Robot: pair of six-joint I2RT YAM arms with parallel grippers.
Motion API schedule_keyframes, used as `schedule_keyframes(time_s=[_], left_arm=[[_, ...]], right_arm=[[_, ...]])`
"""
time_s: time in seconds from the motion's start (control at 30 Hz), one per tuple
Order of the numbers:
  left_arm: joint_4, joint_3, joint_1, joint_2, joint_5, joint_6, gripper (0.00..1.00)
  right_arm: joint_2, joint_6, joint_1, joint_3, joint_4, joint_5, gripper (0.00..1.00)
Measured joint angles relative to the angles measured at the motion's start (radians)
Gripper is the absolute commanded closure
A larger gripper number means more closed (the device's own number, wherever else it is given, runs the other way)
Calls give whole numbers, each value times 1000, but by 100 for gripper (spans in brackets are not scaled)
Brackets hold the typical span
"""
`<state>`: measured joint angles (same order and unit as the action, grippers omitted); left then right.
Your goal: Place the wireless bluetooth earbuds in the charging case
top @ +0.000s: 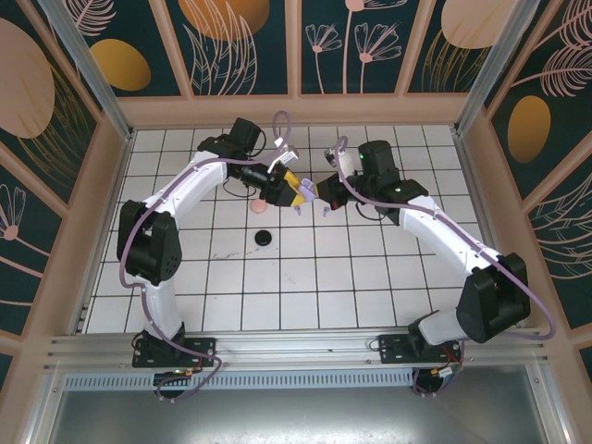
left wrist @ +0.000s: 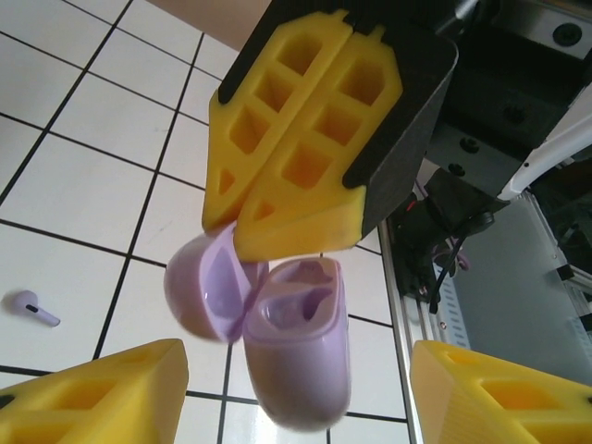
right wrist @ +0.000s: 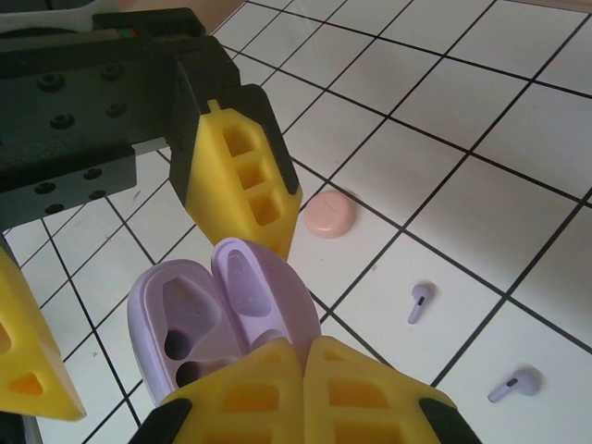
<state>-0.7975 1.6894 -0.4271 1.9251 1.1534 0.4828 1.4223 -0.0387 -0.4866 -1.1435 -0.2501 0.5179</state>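
The lilac charging case (left wrist: 296,356) hangs above the tiles with its lid (left wrist: 205,289) swung open and both sockets (right wrist: 176,356) empty. My right gripper (right wrist: 305,344) is shut on the case at the lid, its yellow fingers (left wrist: 305,139) pressed together. The left gripper (left wrist: 296,356) stands open, with one finger (right wrist: 242,171) on either side of the case and a gap on each side. Two lilac earbuds (right wrist: 421,301) (right wrist: 515,382) lie on the floor; one earbud (left wrist: 30,308) also shows in the left wrist view. The black and pink discs are in view. Both grippers (top: 294,191) (top: 324,196) meet mid-table.
A pink disc (right wrist: 328,214) (top: 258,205) lies on the tiles just left of the grippers. A black disc (top: 265,238) sits nearer the front. Wooden walls (top: 120,185) ring the white tiled floor, and a metal rail (top: 296,347) runs along the near edge.
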Motion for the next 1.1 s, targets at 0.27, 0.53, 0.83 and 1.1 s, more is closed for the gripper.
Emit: schedule_keyframes(time_s=[0.27,0.53,0.83,1.1], left_arm=[[0,0,8,5,10,0,44],[0,0,10,10,10,13,53],[-20,0,20,23,24,61,88],[-19,-6,23,28,55,85,100]], right_arm=[[29,1,-32,-16,9,0,100],[30,15,-37,-17,11,-1,100],[35,19,-37,-21,9,-19,98],[29,64,-34,-25,9,-74,46]])
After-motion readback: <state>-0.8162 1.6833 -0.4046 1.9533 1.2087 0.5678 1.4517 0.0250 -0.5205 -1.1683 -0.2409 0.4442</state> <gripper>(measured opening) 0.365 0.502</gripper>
